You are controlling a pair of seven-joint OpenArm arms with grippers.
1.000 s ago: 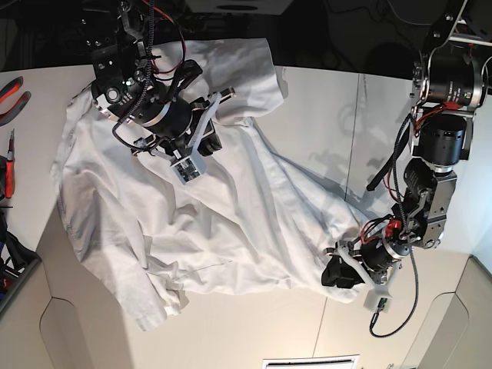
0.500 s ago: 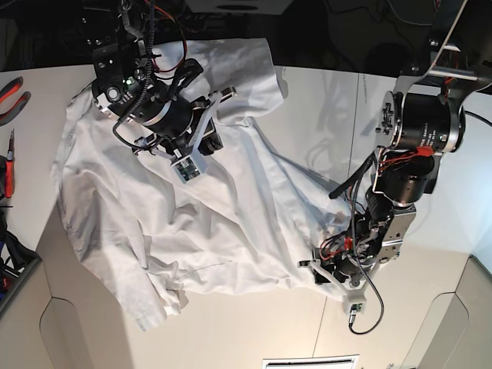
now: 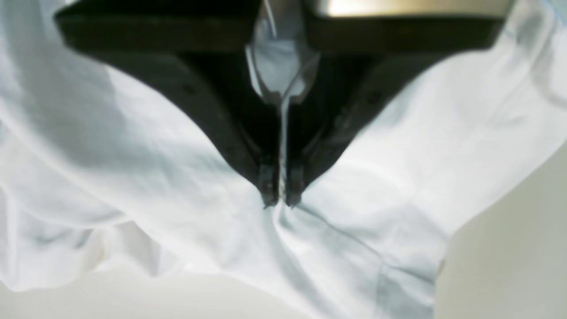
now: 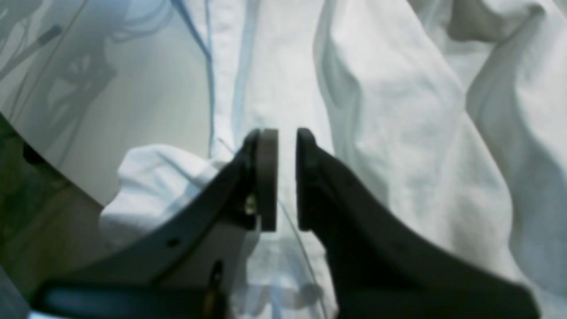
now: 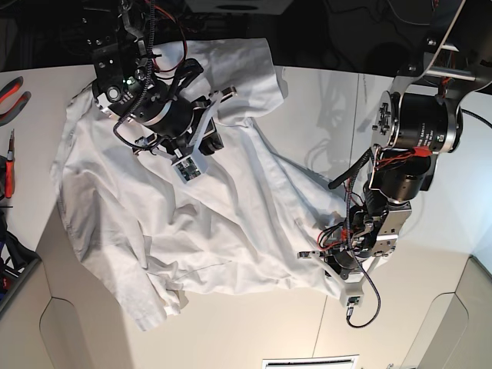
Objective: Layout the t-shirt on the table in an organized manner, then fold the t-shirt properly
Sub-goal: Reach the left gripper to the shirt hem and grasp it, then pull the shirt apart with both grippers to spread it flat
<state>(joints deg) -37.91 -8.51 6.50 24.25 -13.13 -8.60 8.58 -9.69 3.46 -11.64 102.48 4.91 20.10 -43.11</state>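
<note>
Right now your left pincer [image 3: 280, 201] is reaching down onto the t-shirt [image 5: 192, 207] at its lower edge, jaws closed and pinching a ridge of the white cloth between the tips. Your right pincer [image 4: 286, 177] is hovering well above the shirt's upper part near a stitched hem, jaws nearly together with nothing in the narrow gap. The t-shirt is lying crumpled across the desk [image 5: 323, 100], one edge overhanging the far side.
</note>
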